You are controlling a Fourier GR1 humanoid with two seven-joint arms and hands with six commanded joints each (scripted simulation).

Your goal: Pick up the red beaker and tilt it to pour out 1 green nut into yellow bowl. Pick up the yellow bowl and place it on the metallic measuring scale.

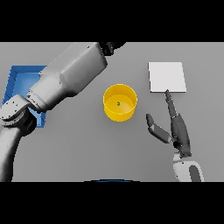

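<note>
The round yellow plastic bowl point(120, 102) sat left of the right hand point(179, 131) — fingers straight, thumb spread — the nearer hand; left hand partly seen

**A green nut sits in the yellow bowl**

The yellow bowl point(120, 103) stands in the middle of the grey table point(87, 148). One small green nut point(118, 103) lies inside it. A flat white scale point(166, 77) is off to the right. The right hand point(177, 129) rests open between them, one fingertip touching the scale's edge. The left arm point(65, 78) reaches up over a blue tray point(17, 78); its hand is mostly out of sight.
</note>
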